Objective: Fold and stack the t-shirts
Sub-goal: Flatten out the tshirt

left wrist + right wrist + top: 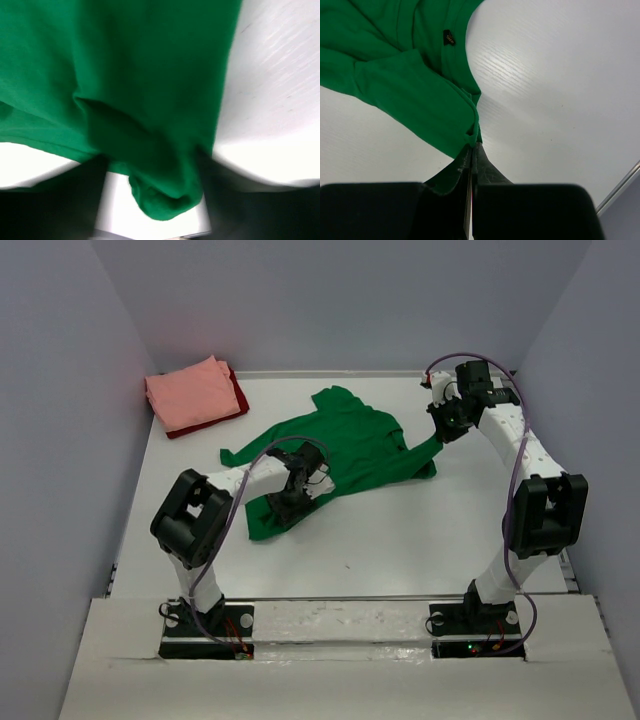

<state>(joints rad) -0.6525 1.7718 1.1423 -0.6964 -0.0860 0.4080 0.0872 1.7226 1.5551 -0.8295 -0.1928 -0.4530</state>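
Your right gripper [472, 151] has its fingers pressed together, pinching an edge of the green t-shirt [350, 445]. Your left gripper [150, 165] has its fingers [70, 200] spread, with a bunched fold of the same cloth between them. The shirt lies crumpled mid-table [420, 540]. In the far left corner, the salmon pink t-shirt [190, 390] lies folded on the dark red t-shirt [238, 400].

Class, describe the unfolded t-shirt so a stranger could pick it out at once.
In the middle of the white table lies a bright green t-shirt. Unlike the pink shirt and dark red shirt stacked in the far-left corner, it is unfolded, the right gripper pinching its edge.
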